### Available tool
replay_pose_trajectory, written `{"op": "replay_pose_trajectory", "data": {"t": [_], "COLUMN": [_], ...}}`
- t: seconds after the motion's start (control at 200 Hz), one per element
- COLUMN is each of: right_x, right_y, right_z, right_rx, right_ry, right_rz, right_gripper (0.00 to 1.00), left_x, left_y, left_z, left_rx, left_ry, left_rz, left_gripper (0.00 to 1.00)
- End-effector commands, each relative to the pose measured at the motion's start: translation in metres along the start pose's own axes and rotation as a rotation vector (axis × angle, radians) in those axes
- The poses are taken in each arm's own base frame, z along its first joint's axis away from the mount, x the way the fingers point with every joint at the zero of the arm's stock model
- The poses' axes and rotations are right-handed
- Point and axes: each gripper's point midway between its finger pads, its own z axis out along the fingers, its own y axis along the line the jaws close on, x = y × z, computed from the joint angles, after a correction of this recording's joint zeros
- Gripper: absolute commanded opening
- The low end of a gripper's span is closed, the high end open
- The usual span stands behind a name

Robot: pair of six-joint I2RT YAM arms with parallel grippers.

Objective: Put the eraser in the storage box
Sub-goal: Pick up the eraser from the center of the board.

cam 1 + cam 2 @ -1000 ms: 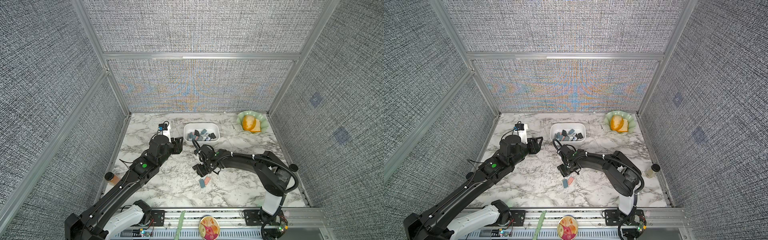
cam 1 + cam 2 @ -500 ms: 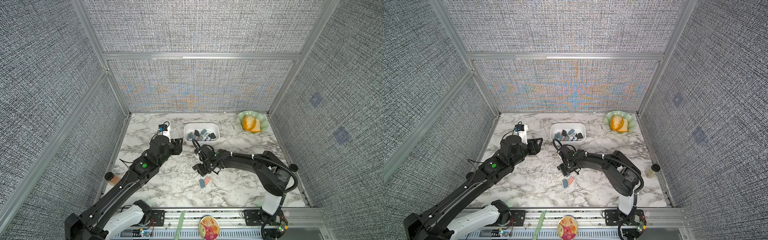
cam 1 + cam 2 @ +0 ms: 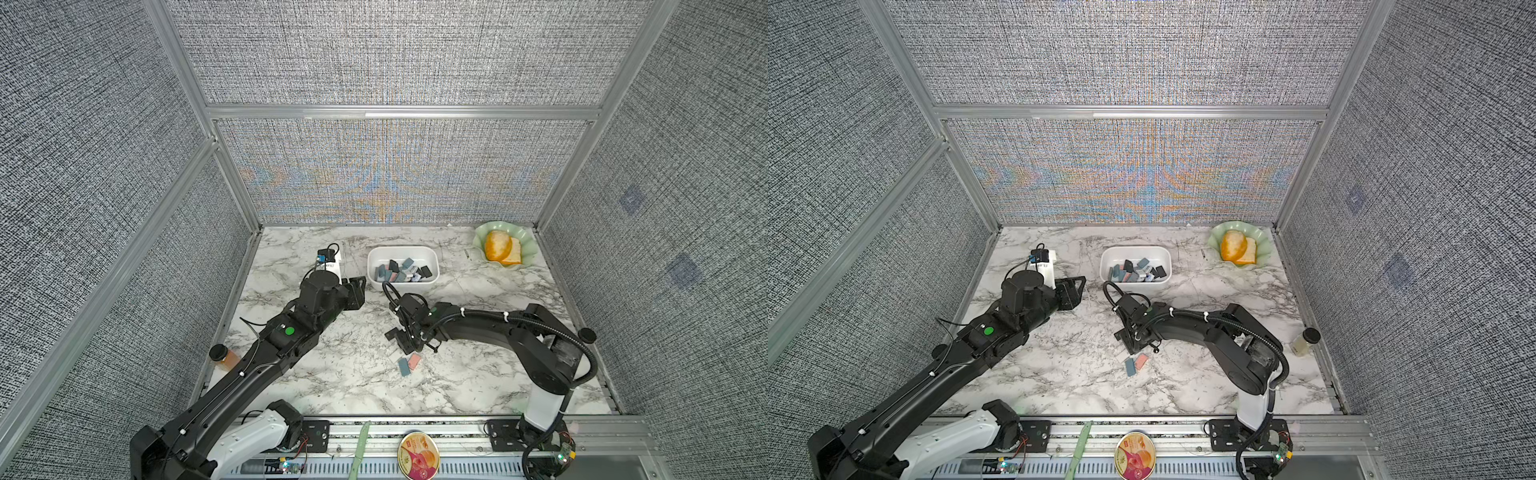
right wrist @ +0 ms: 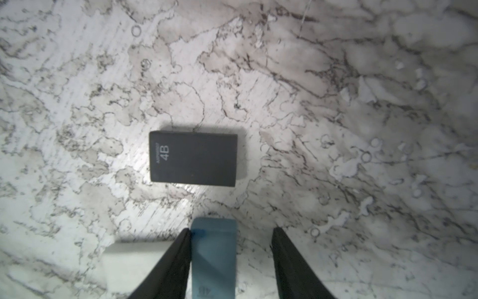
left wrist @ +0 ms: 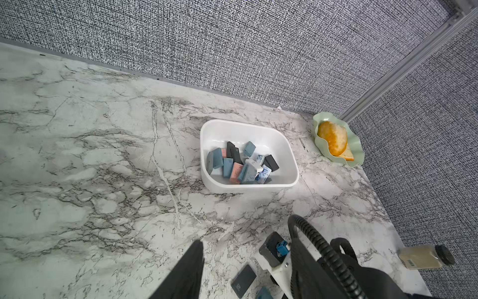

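Observation:
The white storage box (image 3: 402,250) (image 3: 1136,249) (image 5: 245,134) stands at the back middle and holds several erasers. My right gripper (image 4: 231,230) (image 3: 402,340) is low over the table in front of the box, open around a blue eraser (image 4: 214,253). One finger touches the eraser and the other stands apart from it. A white eraser (image 4: 134,261) lies just outside the touching finger. A black eraser (image 4: 193,158) (image 3: 390,333) lies past the tips. A blue-grey eraser (image 3: 403,366) and a pink eraser (image 3: 414,361) lie nearer the front. My left gripper (image 3: 358,291) hovers left of the box, open and empty.
A pale green scalloped dish (image 3: 523,241) with orange food sits in the back right corner. A small jar (image 3: 1304,341) stands by the right wall. Another small jar (image 3: 224,358) stands by the left wall. A round tin (image 3: 417,455) rests on the front rail.
The right gripper's jaws have drawn a little closer around the blue eraser. Both arms otherwise stay where they were.

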Motion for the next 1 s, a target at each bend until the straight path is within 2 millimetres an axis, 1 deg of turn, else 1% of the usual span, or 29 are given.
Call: {"op": "replay_pose_trajectory", "data": {"t": [0.0, 0.11, 0.195, 0.345, 0.455, 0.605, 0.996], "right_x": [0.024, 0.029, 0.029, 0.029, 0.031, 0.033, 0.018], "right_y": [-0.006, -0.006, -0.005, 0.001, 0.005, 0.005, -0.002], "right_z": [0.000, -0.001, -0.001, 0.000, -0.001, -0.001, -0.010], "right_rx": [0.032, 0.032, 0.029, 0.017, 0.011, 0.015, 0.047], "right_ry": [0.087, 0.095, 0.093, 0.102, 0.108, 0.117, 0.086], "right_rz": [0.005, 0.008, 0.010, 0.003, -0.002, -0.001, -0.009], "right_gripper": [0.53, 0.53, 0.52, 0.43, 0.39, 0.35, 0.24], "left_x": [-0.001, 0.000, 0.000, 0.002, 0.003, 0.004, 0.005], "left_y": [-0.001, 0.000, 0.000, 0.000, 0.001, 0.002, 0.003], "left_z": [0.000, 0.000, 0.002, 0.002, 0.002, 0.003, 0.005], "left_rx": [0.003, 0.000, 0.000, 0.001, -0.002, -0.003, -0.011], "left_ry": [-0.004, -0.002, 0.000, 0.007, 0.008, 0.008, 0.012], "left_rz": [-0.003, -0.002, -0.003, -0.005, -0.005, -0.005, 0.000], "left_gripper": [0.56, 0.56, 0.56, 0.56, 0.56, 0.56, 0.56]}}
